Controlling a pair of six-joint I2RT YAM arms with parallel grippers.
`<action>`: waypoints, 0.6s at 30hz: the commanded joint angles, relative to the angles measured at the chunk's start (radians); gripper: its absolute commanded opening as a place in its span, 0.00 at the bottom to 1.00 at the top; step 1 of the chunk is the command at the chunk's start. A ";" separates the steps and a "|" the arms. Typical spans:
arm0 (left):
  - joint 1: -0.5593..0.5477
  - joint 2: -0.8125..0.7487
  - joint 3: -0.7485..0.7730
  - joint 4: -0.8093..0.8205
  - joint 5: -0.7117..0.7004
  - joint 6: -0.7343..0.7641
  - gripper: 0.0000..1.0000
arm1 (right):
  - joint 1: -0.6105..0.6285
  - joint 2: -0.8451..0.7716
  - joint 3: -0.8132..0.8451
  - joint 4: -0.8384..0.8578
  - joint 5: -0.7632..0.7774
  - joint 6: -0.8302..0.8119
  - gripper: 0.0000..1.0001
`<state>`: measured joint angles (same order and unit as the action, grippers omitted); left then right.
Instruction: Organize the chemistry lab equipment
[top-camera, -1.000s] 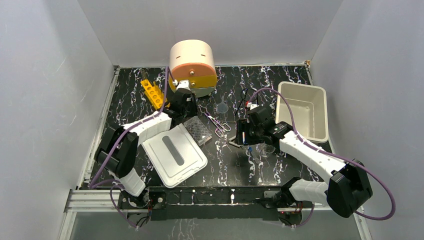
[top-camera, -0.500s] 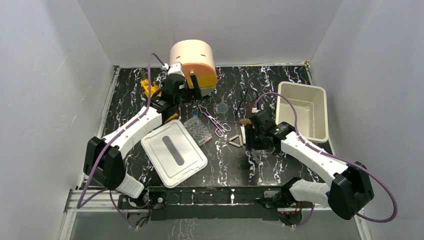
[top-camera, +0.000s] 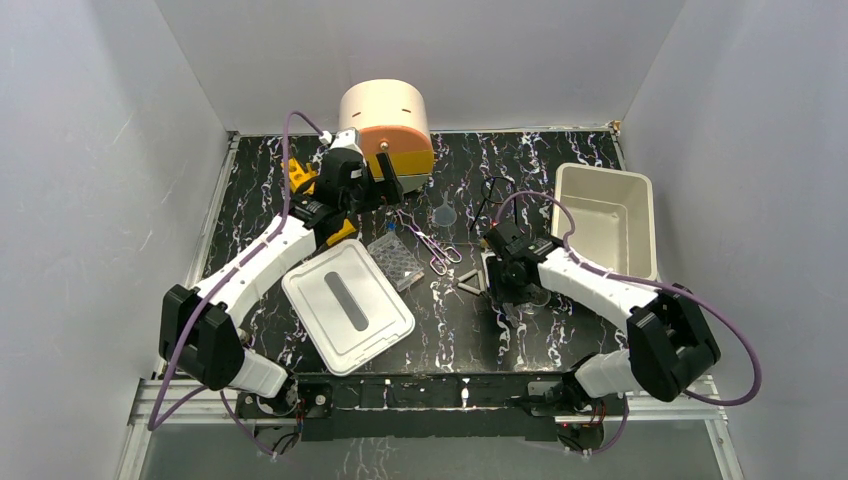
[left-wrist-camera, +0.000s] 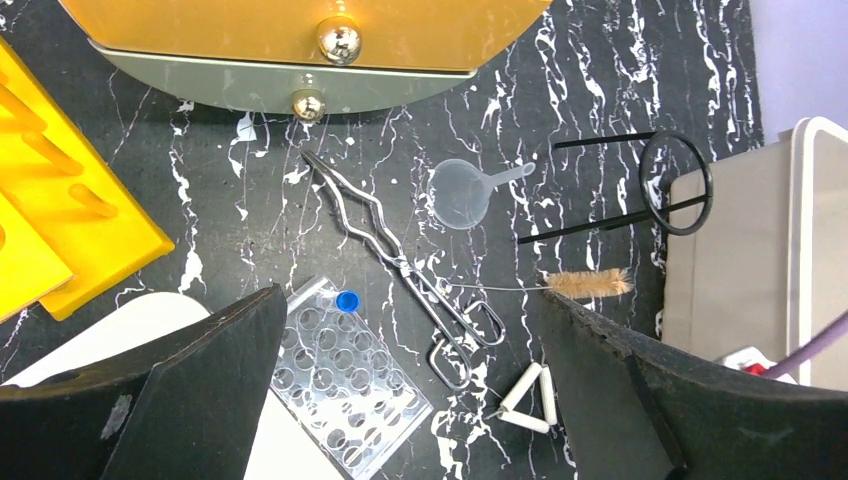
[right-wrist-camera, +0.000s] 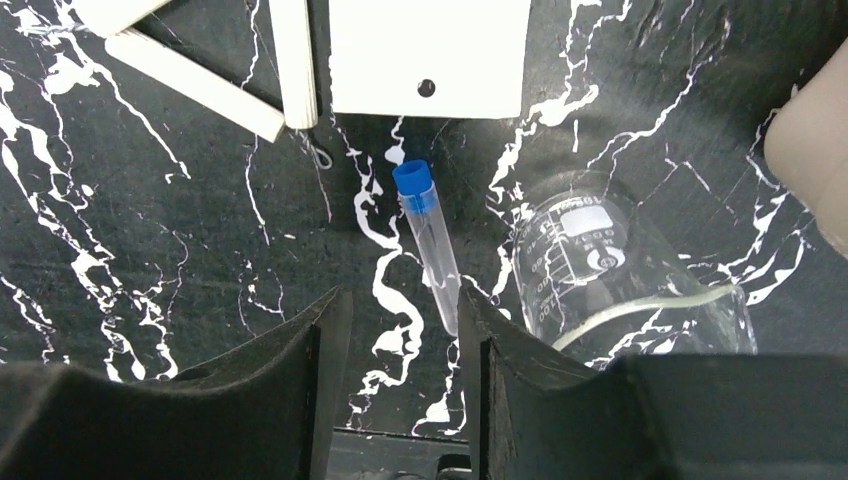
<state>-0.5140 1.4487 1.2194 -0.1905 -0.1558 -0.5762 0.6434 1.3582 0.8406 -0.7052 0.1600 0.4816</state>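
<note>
My left gripper (left-wrist-camera: 410, 400) hangs wide open and empty above a clear well plate (left-wrist-camera: 345, 375), scissor-shaped metal tongs (left-wrist-camera: 400, 265), a white triangle (left-wrist-camera: 530, 398) and a small brush (left-wrist-camera: 588, 283). Farther off lie a clear funnel (left-wrist-camera: 465, 193) and a black ring stand. The yellow rack (left-wrist-camera: 70, 220) is at the left. My right gripper (right-wrist-camera: 400, 350) is low over the table, jaws partly open. A blue-capped tube (right-wrist-camera: 430, 250) lies flat with its lower end against the inner edge of the right finger (right-wrist-camera: 490, 380). A glass beaker (right-wrist-camera: 620, 270) lies on its side beside it.
The round drawer unit (top-camera: 385, 125) stands at the back, just beyond the left gripper (top-camera: 365, 185). A white lid with a grey slot (top-camera: 348, 305) lies front left. The white bin (top-camera: 605, 220) stands at the right. A white card (right-wrist-camera: 430, 55) lies ahead of the tube.
The left arm rose from beside the lid towards the drawer unit and its jaws opened wide. The right gripper sank low over the tube, its jaws narrowing.
</note>
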 joint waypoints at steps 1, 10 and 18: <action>0.006 -0.053 0.016 -0.019 0.025 -0.009 0.98 | 0.006 0.021 0.049 0.046 0.039 -0.035 0.50; 0.010 -0.056 0.022 -0.021 0.025 -0.004 0.98 | 0.006 0.106 0.033 0.082 0.051 -0.045 0.46; 0.013 -0.063 0.025 -0.021 0.030 -0.005 0.98 | 0.003 0.125 -0.012 0.182 0.024 -0.100 0.46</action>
<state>-0.5091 1.4330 1.2194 -0.2028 -0.1406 -0.5804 0.6445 1.4803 0.8478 -0.6090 0.1864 0.4236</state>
